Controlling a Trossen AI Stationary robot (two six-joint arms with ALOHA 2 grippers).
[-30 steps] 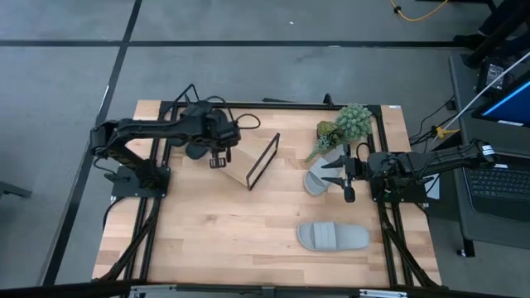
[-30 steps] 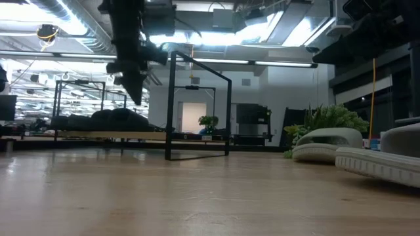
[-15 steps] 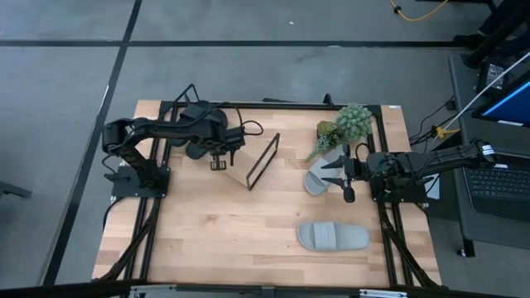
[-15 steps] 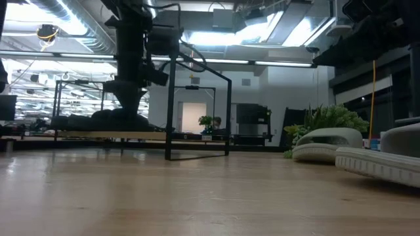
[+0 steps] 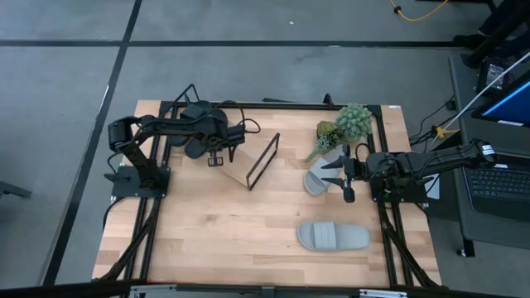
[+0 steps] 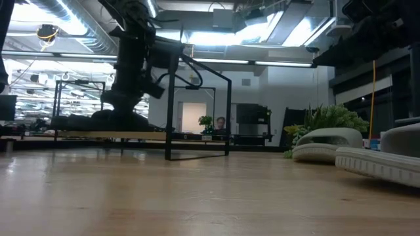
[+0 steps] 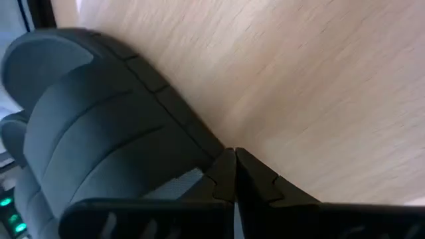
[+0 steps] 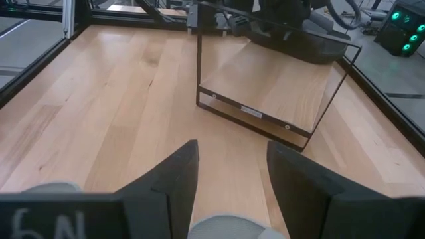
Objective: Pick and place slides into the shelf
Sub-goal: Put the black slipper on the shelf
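Observation:
A black slide point(image 7: 99, 126) lies on the shelf's wooden board point(image 5: 242, 170) at the far left, with its dark hump point(image 6: 121, 118) showing in the low view. My left gripper point(image 7: 234, 174) is shut and points steeply down, its tips right at that slide's strap edge. One light grey slide point(image 5: 316, 180) lies by the plant, and another point(image 5: 333, 237) lies nearer the front. My right gripper point(image 5: 342, 179) hangs open at the right beside the first grey slide, which shows below its fingers point(image 8: 219, 229). My left gripper comes from above with its shut fingertips point(image 7: 226, 166) next to the lower edge of the black slide's strap point(image 7: 199, 143). Nothing is between the fingers. I cannot tell whether they touch the slide.
The shelf's black wire end loop point(image 5: 263, 161) stands upright at the board's right end. A potted plant point(image 5: 346, 124) sits at the far right. Bare tabletop point(image 5: 224, 240) stretches across the front left.
My left gripper has come down toward the black slide on the shelf and has tipped more steeply downward, staying shut.

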